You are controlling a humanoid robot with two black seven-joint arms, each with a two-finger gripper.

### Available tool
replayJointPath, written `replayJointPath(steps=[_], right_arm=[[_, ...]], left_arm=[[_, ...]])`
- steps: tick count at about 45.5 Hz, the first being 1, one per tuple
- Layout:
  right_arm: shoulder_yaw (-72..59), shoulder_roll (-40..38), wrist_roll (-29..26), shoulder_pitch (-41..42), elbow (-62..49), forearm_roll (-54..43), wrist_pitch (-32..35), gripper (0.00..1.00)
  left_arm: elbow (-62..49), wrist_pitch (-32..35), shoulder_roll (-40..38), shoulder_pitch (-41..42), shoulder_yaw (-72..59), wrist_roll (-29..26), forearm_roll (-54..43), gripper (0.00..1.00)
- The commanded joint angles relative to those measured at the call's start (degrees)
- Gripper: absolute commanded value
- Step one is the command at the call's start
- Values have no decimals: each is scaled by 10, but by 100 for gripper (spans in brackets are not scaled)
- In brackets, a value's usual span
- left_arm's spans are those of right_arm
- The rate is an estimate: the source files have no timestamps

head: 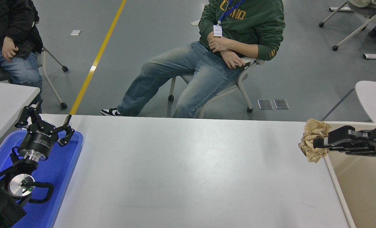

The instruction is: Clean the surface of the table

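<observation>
One crumpled brown paper wad [314,144] sits clamped in our right gripper [321,145], held at the right edge of the table surface [188,171], next to the beige bin [362,190]. Our left gripper [45,122] rests spread wide above the blue tray [61,171] at the table's left edge.

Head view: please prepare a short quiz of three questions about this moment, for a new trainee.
1. True or false: the right gripper holds the crumpled brown paper.
2. The paper is seen over which place? A. the middle of the table surface B. the table's right edge, beside the beige bin C. the blue tray
3. Where is the left gripper parked?

Key
1. True.
2. B.
3. Over the blue tray at the lower left, open and empty.
</observation>
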Motion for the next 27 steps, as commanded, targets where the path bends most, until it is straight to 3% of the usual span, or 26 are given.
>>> replayJointPath(steps=[1, 18, 27], right_arm=[[-19, 11, -3, -12, -85, -1, -35, 0], [-97, 127, -3, -67, -272, 1, -198, 0], [-99, 241, -3, -126, -435, 44, -274, 0]], left_arm=[[0, 0, 0, 0, 0, 0, 0, 100], [0, 0, 0, 0, 0, 0, 0, 100], [0, 0, 0, 0, 0, 0, 0, 100]])
